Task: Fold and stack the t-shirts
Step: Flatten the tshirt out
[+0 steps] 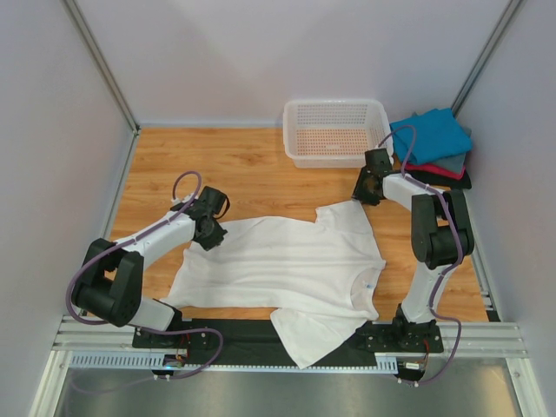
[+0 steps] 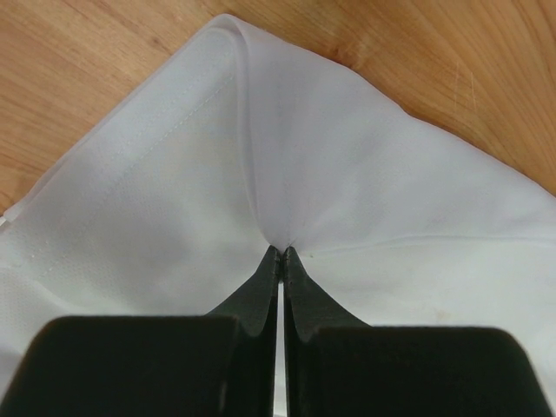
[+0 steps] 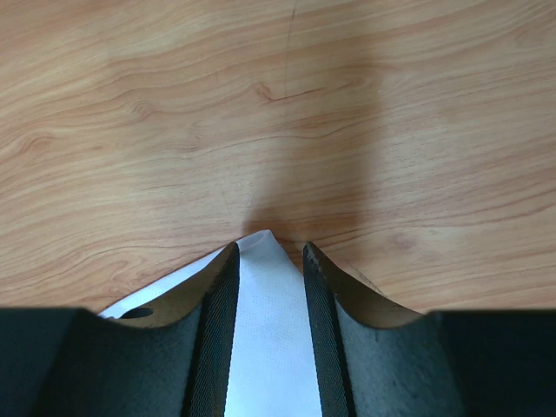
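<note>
A white t-shirt (image 1: 287,261) lies spread on the wooden table, its near sleeve hanging over the near edge. My left gripper (image 1: 211,238) is at the shirt's far left corner. In the left wrist view the gripper (image 2: 283,250) is shut, pinching a fold of the white cloth (image 2: 365,174). My right gripper (image 1: 365,195) is at the far right sleeve tip. The right wrist view shows this gripper (image 3: 269,248) open, its fingers apart with the white sleeve tip (image 3: 265,347) lying between them. Folded t-shirts are stacked at the back right, teal-blue (image 1: 430,135) over red (image 1: 434,169).
A white plastic mesh basket (image 1: 334,159) stands at the back, just left of the folded stack and close behind the right gripper. Light walls with metal posts enclose the table. A black strip (image 1: 234,332) and metal rail run along the near edge.
</note>
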`<state>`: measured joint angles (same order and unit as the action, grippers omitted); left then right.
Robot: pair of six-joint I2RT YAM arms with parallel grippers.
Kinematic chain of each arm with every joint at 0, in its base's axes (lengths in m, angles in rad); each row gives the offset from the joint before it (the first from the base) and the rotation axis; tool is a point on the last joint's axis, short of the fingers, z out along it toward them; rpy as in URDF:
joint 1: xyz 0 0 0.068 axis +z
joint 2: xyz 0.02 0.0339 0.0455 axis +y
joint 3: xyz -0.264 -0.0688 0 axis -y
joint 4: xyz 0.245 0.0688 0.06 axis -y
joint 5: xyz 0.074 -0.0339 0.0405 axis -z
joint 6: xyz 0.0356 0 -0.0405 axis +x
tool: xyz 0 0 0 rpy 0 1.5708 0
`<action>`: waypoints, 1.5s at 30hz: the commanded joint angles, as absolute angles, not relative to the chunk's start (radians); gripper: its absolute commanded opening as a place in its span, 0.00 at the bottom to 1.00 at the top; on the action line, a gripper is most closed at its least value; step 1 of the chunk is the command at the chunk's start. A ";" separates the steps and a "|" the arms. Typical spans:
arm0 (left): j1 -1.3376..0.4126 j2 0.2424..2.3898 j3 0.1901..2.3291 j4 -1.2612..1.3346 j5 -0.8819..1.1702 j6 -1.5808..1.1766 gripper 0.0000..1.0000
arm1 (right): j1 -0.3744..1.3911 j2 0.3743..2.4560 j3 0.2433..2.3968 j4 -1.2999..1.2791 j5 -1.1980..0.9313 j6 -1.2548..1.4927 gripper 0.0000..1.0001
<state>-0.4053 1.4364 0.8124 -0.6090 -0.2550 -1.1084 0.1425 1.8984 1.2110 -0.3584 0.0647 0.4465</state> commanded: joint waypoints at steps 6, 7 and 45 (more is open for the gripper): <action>-0.399 1.431 0.804 -0.600 -0.258 -1.089 0.00 | 0.143 1.905 1.207 -0.354 0.052 0.430 0.35; -0.400 1.431 0.802 -0.600 -0.259 -1.091 0.00 | 0.146 1.905 1.204 -0.353 0.055 0.426 0.35; -0.275 1.152 1.362 -0.634 -0.448 -0.629 0.00 | 0.152 1.255 1.503 -0.354 0.015 0.172 0.00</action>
